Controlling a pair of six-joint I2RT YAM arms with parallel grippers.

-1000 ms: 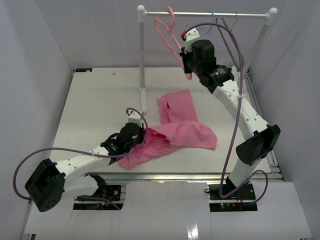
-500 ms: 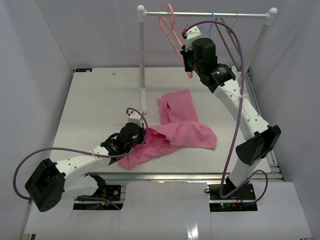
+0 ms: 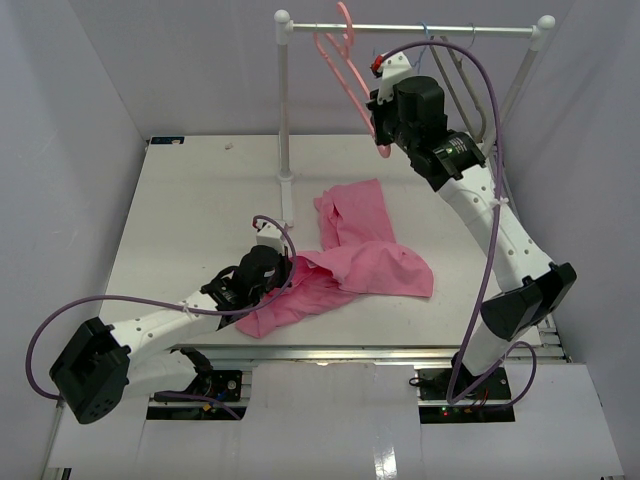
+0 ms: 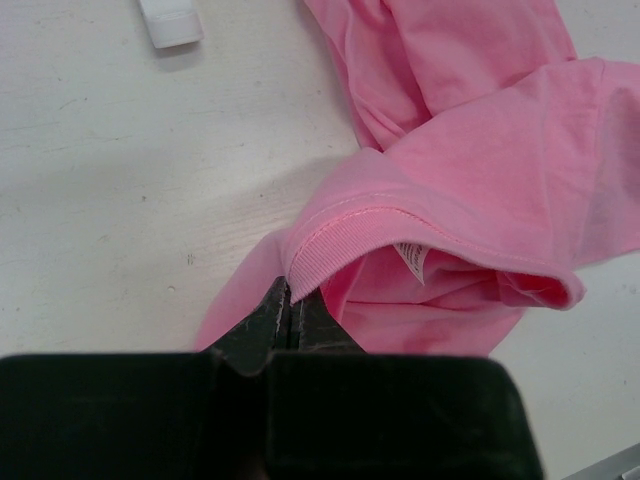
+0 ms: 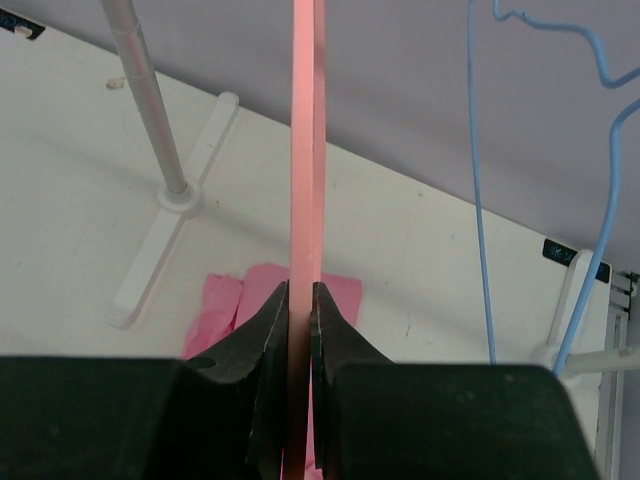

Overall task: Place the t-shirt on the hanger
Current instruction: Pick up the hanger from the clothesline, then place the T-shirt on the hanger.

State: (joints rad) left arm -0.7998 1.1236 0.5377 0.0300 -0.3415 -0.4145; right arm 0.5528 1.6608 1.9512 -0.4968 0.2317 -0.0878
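Note:
The pink t-shirt (image 3: 350, 255) lies crumpled on the white table, its ribbed collar (image 4: 350, 240) toward the left arm. My left gripper (image 3: 280, 272) is low on the table and shut on the collar's edge (image 4: 292, 300). The pink hanger (image 3: 345, 70) is held up with its hook off the rail (image 3: 440, 30). My right gripper (image 3: 378, 120) is raised by the rail and shut on a bar of the hanger (image 5: 302, 150), seen edge-on between its fingertips (image 5: 299, 300).
A white clothes rack stands at the back, with a left post (image 3: 284, 110) and a foot (image 5: 180, 200) on the table. A thin blue wire hanger (image 5: 480, 200) hangs to the right of the pink one. A white tab (image 4: 170, 22) lies on the table.
My right arm has shifted a little to the right and up along the rail, swinging the pink hanger with it. The left arm and the t-shirt have not moved.

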